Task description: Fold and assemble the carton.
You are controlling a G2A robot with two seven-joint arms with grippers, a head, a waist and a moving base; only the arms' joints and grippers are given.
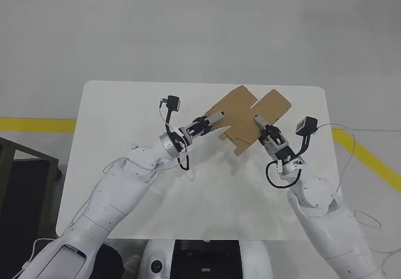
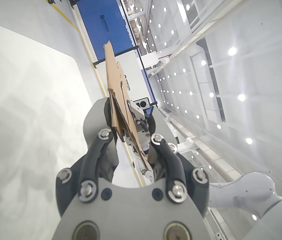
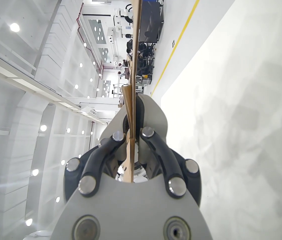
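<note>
Between its still-closing fingers the left gripper (image 1: 210,125) has one edge of the carton (image 1: 242,104), and the right gripper (image 1: 261,127) clamps the opposite edge. From both pincers the flat cardboard runs outward toward the far side of the table (image 1: 116,139), held above it. Its long axis spans arm to arm, so neither arm seems nearer.
</note>
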